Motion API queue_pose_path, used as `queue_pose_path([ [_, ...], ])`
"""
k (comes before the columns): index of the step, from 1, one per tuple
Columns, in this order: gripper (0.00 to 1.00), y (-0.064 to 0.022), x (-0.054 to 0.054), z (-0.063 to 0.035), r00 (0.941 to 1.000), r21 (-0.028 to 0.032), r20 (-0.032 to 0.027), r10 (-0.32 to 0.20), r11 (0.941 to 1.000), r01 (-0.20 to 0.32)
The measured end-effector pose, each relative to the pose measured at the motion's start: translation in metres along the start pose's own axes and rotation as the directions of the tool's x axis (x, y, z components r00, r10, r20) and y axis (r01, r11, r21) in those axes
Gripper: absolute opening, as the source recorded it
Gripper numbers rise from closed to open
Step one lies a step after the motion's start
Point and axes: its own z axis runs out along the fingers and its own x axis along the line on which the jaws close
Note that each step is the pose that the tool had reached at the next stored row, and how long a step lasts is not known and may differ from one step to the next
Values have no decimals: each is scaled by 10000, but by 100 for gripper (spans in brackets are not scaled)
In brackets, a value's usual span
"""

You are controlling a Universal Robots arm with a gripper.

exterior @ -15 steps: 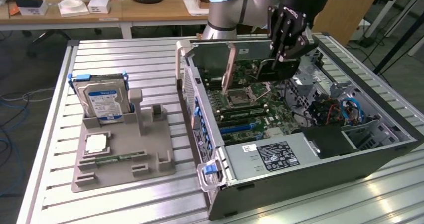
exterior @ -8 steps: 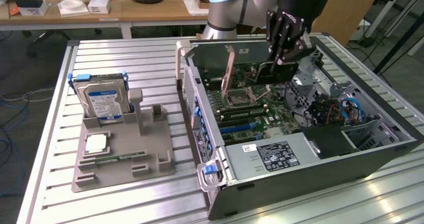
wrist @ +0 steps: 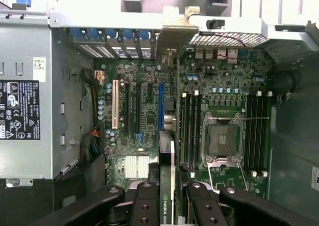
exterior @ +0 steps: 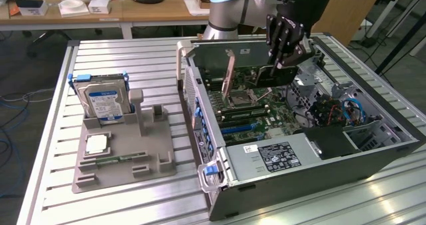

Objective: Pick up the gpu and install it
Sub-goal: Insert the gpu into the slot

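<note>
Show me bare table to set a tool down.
Free: table slats between the hard drive and the far edge, and between the gray holder and the near edge. Crowded: inside the computer case, where the gripper holds the gpu.

arm (exterior: 230, 3): bent over, wrist pointing down | hand (exterior: 283, 60): upright, fingers (wrist: 145, 206) clamped on the gpu (wrist: 167, 161)

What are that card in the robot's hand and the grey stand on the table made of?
The gpu, gripped in the hand, looks like dark matte circuit board, with pale lettering along its edge. The grey stand seems matte plastic: uniform dull grey, blocky moulded shapes.
</note>
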Motion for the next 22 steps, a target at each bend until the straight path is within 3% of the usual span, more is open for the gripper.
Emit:
queue_pose_path([
  [22, 26, -4, 3, 206, 10000, 1, 1, 6, 10000, -6],
])
